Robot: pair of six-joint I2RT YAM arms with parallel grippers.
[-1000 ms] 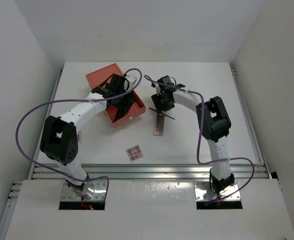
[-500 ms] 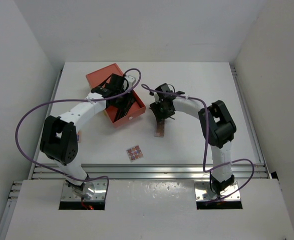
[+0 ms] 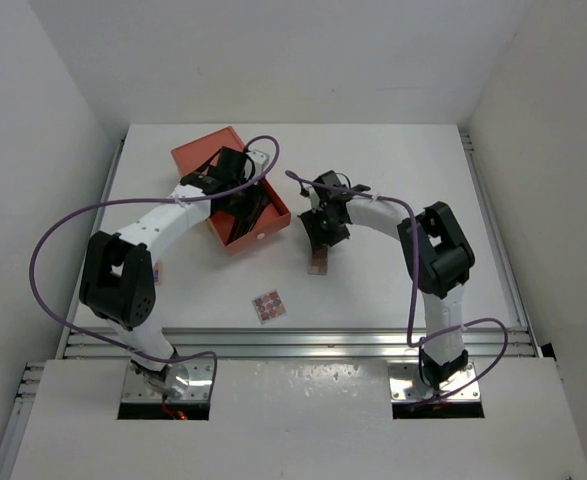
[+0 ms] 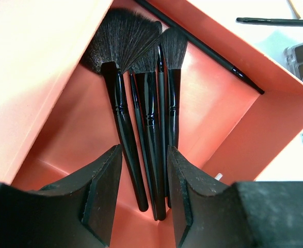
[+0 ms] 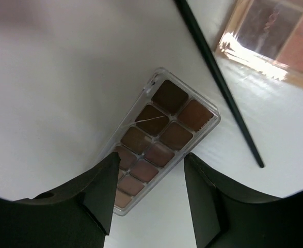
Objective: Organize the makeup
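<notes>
Two empty pairs, parted: left fingers over brushes in the orange box, right fingers over the brown palette.

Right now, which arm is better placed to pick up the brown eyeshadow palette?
Right. The right gripper hangs open directly above the brown eyeshadow palette, straddling it. The left gripper is inside the orange box over the makeup brushes.

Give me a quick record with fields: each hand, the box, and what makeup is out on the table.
Orange box: holds several black brushes
Left hand: in the orange box, fingers either side of the brush handles
Right hand: open, above the brown palette
On table: brown palette, thin dark stick beside it, small multicoloured palette nearer the arms
</notes>
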